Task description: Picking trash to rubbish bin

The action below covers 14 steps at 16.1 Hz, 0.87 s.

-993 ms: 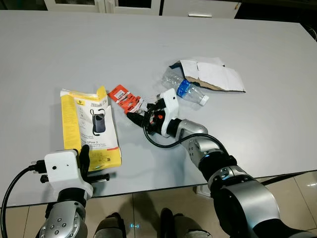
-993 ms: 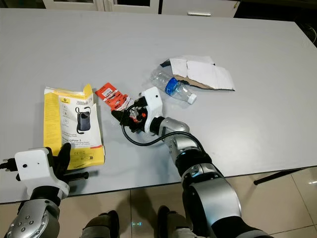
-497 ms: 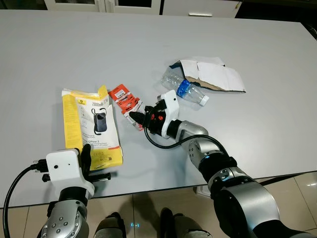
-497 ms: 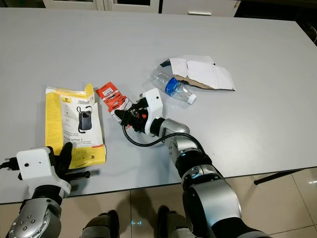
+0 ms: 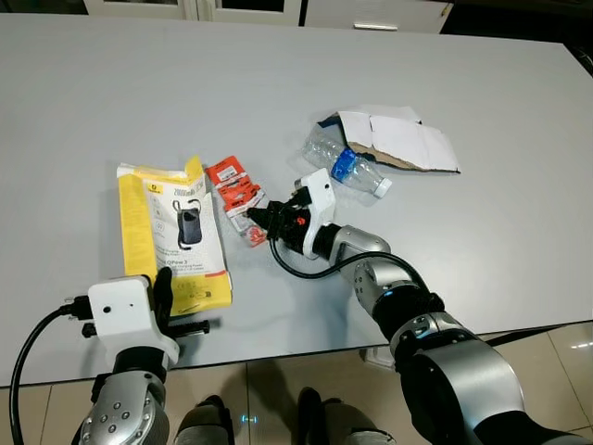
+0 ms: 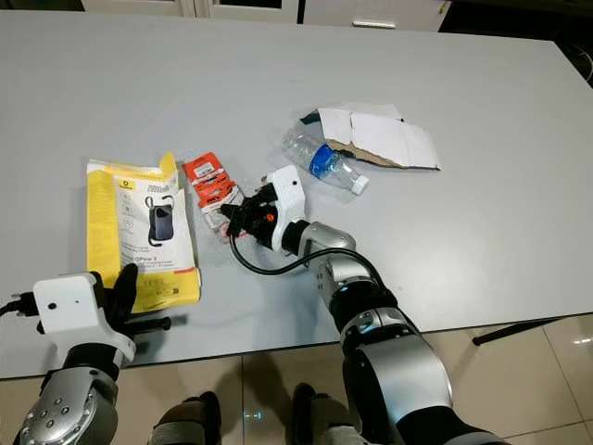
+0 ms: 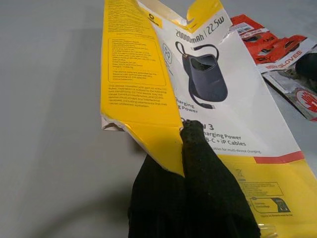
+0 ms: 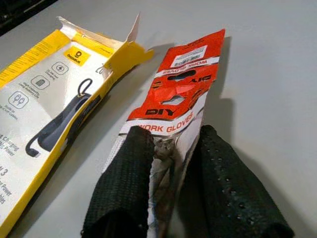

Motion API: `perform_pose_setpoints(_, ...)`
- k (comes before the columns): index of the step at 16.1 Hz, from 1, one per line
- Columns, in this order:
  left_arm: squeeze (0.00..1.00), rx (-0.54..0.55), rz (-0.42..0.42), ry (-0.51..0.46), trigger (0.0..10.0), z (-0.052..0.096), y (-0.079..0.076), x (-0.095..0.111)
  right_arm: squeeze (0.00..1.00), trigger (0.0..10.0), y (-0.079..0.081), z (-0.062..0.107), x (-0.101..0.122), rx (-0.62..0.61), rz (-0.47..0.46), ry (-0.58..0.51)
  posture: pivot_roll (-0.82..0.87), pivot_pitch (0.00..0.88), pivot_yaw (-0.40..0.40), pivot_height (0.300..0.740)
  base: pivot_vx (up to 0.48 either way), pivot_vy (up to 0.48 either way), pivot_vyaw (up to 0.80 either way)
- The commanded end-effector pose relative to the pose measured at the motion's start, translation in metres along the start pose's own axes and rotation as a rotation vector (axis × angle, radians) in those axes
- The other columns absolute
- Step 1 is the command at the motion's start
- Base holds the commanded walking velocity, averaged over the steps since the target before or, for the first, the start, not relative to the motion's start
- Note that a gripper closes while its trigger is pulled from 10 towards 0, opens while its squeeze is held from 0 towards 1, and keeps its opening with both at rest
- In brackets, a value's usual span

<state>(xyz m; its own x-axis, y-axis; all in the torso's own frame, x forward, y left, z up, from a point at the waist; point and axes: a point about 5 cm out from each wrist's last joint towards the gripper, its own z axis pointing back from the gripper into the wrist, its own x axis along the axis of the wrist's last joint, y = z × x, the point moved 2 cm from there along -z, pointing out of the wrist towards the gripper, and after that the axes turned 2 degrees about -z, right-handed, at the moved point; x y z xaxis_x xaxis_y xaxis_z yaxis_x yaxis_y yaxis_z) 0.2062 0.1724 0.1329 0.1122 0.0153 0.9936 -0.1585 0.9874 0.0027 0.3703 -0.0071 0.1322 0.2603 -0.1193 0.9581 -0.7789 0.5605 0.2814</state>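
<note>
While right tool [image 8: 171, 183] straddles glove packet [image 8: 181, 91] edge unclosed, left tool [image 7: 190, 198] closed, yellow box beyond.

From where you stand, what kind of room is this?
Probably a home dining or work room: a large plain grey table strewn with packaging, white cabinet doors behind it, and glossy beige floor tiles below.

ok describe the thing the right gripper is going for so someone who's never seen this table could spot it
On the grey table, look just right of the big flattened yellow box, where the right gripper reaches. There lies a small flat red glove packet with a clear lower end, its fingers set either side of that end. It is the only red item, printed "work gloves", unlike the clear bottle and torn cardboard farther right.
</note>
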Motion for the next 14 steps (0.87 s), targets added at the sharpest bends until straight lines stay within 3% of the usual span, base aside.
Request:
perform_pose_setpoints(1,0.00,0.009,-0.016,0.109,1.8,0.002,0.001,-0.022,0.00,0.0,-0.005,0.008,-0.026,-0.033,-0.066,0.087,0.16,0.250,-0.139,0.740,0.000,0.000,0.00)
perform_pose_setpoints(8,0.00,0.010,-0.007,0.109,1.8,0.000,-0.001,-0.023,0.00,0.0,-0.009,0.009,-0.022,-0.056,-0.063,0.070,0.15,0.240,-0.140,0.740,0.000,0.000,0.00)
perform_pose_setpoints(14,0.00,0.013,-0.002,0.087,1.8,-0.010,-0.001,-0.021,0.00,0.0,-0.026,0.017,-0.006,-0.180,-0.044,-0.019,0.13,0.218,-0.142,0.740,0.000,0.000,0.00)
